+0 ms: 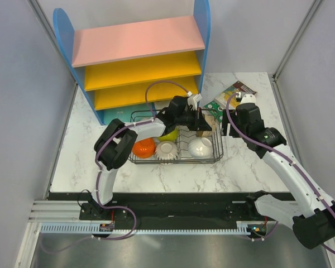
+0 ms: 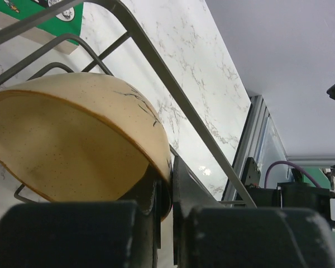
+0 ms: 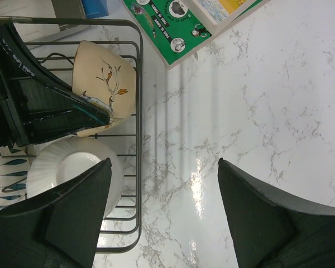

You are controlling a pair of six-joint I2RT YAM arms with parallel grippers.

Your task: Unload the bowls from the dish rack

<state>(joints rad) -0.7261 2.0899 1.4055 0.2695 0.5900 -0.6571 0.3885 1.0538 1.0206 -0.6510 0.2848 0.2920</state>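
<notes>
The black wire dish rack (image 1: 216, 152) sits mid-table and holds an orange bowl (image 1: 143, 147), a blue-leaf patterned white bowl (image 1: 166, 149), a ribbed white bowl (image 1: 201, 146) and a yellow-green bowl (image 1: 168, 134). My left gripper (image 1: 199, 120) reaches into the rack's far right corner. In the left wrist view it (image 2: 171, 190) is shut on the rim of a tilted beige bowl (image 2: 72, 139) painted with a branch. That bowl (image 3: 103, 84) leans on the rack wire (image 3: 139, 111). My right gripper (image 3: 164, 206) is open and empty over bare marble, right of the rack, beside the ribbed bowl (image 3: 72, 173).
A blue shelf unit (image 1: 139, 56) with pink and yellow boards stands behind the rack. A green book and a yellow-covered book lie at the back right and also show in the right wrist view (image 3: 167, 28). Grey walls close both sides. The black rail runs along the near edge.
</notes>
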